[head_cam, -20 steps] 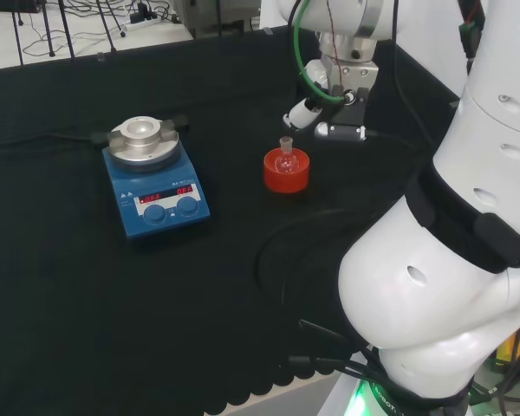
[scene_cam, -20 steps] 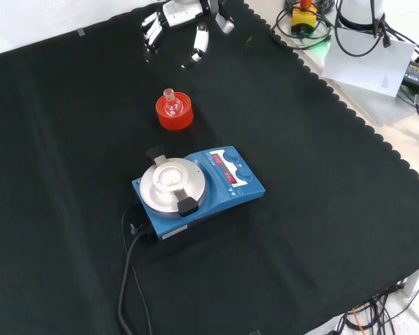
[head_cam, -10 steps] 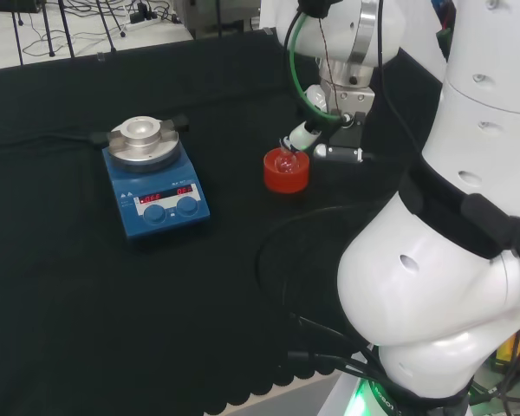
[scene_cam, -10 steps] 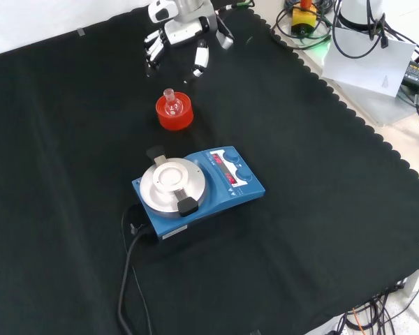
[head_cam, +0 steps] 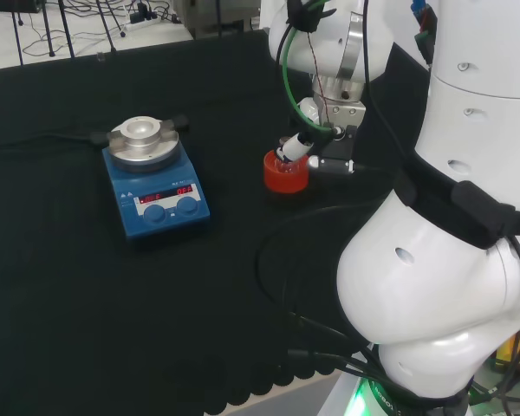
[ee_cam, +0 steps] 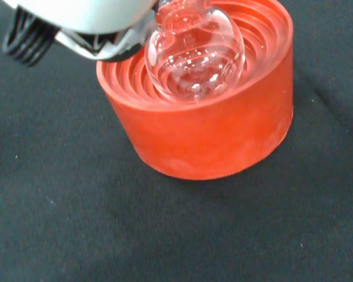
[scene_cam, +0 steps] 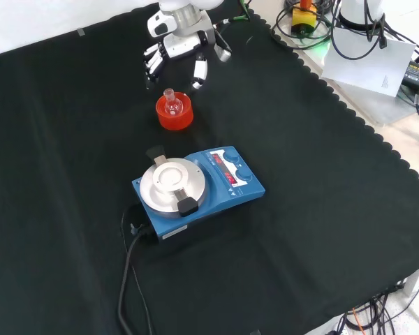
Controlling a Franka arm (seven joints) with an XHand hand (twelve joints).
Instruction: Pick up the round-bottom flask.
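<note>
In the upper middle of the front view the flask sits in its red stand; the hand, fingers relaxed and empty, hovers close. A finger clipping the neck could tip it.

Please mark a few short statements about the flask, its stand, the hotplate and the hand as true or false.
1. The small clear glass round-bottom flask sits in the red ribbed ring stand. True.
2. The hand has lifted the flask clear of the stand. False: the flask rests in the stand, and the hand's fingers are spread open beside it.
3. The blue hotplate stirrer with a round metal top carries a vessel. False: its top plate is bare.
4. In the front view, the stand lies between the hand and the stirrer. True.
5. The flask lies on its side. False: its neck points up.
</note>
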